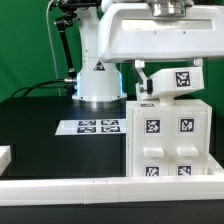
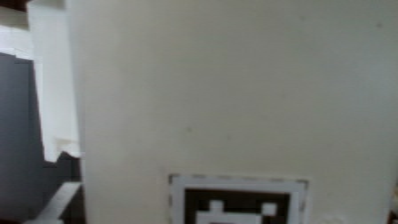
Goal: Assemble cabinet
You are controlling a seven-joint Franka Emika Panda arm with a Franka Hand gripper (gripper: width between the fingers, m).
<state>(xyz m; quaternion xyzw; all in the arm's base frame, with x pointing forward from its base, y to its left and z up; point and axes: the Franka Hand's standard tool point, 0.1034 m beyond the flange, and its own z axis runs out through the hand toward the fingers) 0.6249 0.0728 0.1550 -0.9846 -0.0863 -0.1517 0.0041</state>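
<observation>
The cabinet (image 1: 170, 140) is a white boxy body with several tags on its front, standing at the exterior view's right. A smaller white tagged piece (image 1: 178, 82) hangs tilted just above the cabinet's top. My gripper (image 1: 144, 86) straddles that piece and appears shut on it; one finger shows at the piece's left, the other is mostly hidden. The wrist view is filled by a white panel (image 2: 214, 90) with a tag (image 2: 237, 204) very close to the camera; a finger shows at the lower left edge there.
The marker board (image 1: 98, 127) lies on the black table before the robot base (image 1: 98, 85). A white rail (image 1: 90, 186) runs along the near edge. A small white part (image 1: 4, 156) sits at the exterior view's left edge.
</observation>
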